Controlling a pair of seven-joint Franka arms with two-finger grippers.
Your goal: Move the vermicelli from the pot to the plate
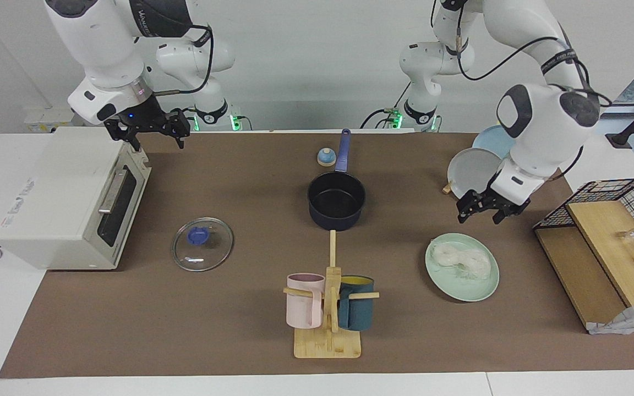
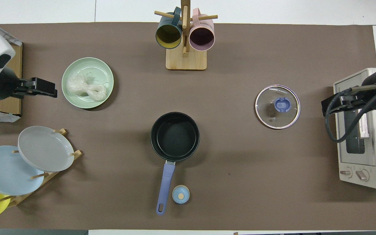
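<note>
The vermicelli [image 1: 462,259] lies as a white clump on the mint-green plate [image 1: 482,289], toward the left arm's end of the table; it also shows in the overhead view [image 2: 86,88] on the plate [image 2: 104,70]. The navy pot [image 1: 337,201] stands mid-table with its black inside empty and its blue handle pointing toward the robots; in the overhead view the pot [image 2: 175,136] also looks empty. My left gripper [image 1: 482,215] hangs open and empty in the air just beside the plate [image 2: 54,93]. My right gripper [image 1: 154,135] waits open over the toaster oven's corner [image 2: 324,107].
A glass lid [image 1: 202,244] with a blue knob lies by the toaster oven [image 1: 64,198]. A wooden mug rack [image 1: 329,308] holds a pink and a teal mug. A plate rack [image 2: 38,156] holds grey, light blue and yellow plates. A small blue cap [image 1: 326,157] sits beside the pot handle. A wire basket [image 1: 608,203] stands at the table's end.
</note>
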